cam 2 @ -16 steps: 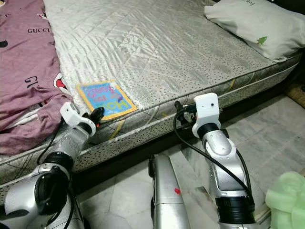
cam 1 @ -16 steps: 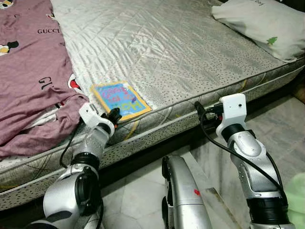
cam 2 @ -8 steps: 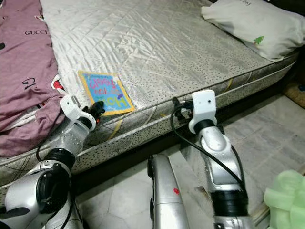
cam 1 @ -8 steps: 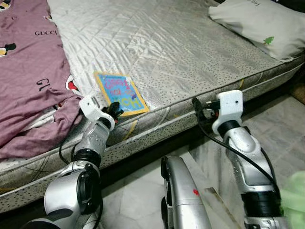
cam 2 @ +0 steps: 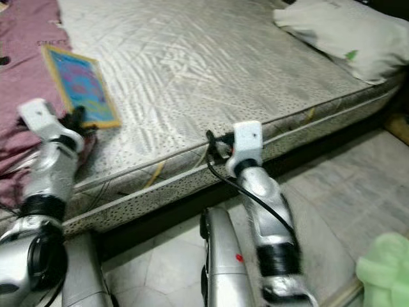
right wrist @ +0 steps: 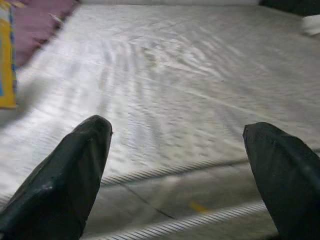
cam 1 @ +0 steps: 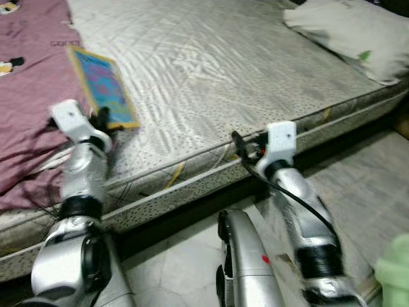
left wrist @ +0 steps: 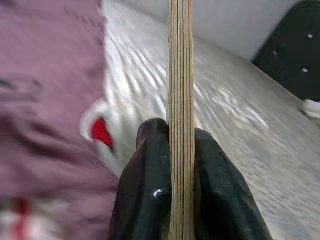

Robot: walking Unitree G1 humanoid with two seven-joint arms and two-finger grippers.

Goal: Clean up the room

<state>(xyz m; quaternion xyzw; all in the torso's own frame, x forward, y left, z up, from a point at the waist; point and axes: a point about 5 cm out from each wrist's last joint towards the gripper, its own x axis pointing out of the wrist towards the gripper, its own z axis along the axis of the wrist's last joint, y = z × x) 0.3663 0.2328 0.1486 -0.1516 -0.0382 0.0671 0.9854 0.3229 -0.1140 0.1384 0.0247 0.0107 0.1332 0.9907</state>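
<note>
We have the book (cam 1: 102, 89) clamped by its edge in our left gripper (left wrist: 181, 150), raised over the left part of the mattress (cam 1: 243, 70), beside the purple cloth (cam 1: 29, 96). The tidying looks to be only at its start: the cloth lies crumpled and the pillow (cam 1: 348, 35) sits at the far right corner. Our right gripper (right wrist: 180, 165) hovers at the front edge, fingers wide apart and empty
</note>
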